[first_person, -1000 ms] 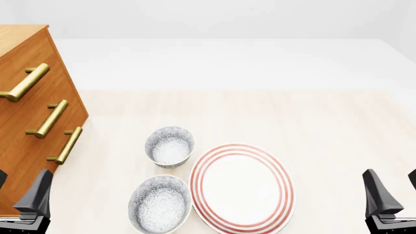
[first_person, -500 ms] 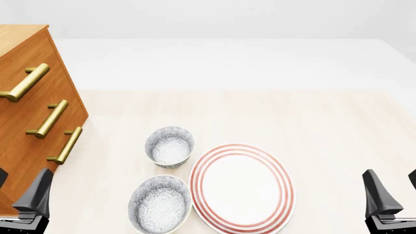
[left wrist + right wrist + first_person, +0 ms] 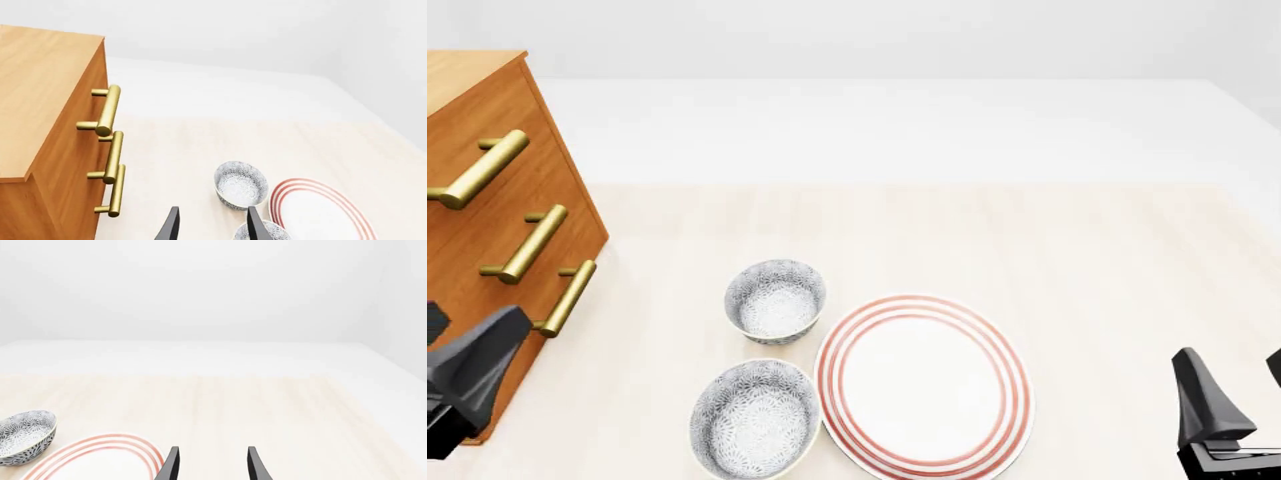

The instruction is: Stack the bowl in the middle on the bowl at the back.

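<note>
Front view: the middle bowl [image 3: 755,419] sits on the counter [image 3: 1068,250] just beside the plate [image 3: 924,385], the back bowl [image 3: 775,300] behind it. Left wrist view: the left claw [image 3: 212,227] is spread, empty. Right wrist view: the right claw [image 3: 210,464] is spread, empty.

A simulated domestic setting, something like a dining corner, is showing here. A pale wooden table [image 3: 1068,250] is lying under flat, shadowless light, with blank white walls [image 3: 894,40] closing in behind it. A wooden drawer chest [image 3: 494,230] with brass bar handles [image 3: 531,243] is standing at the table's left edge, and patterned crockery is sitting just right of the chest: a red-ringed plate [image 3: 924,386] and two speckled bowls [image 3: 775,300].
</note>
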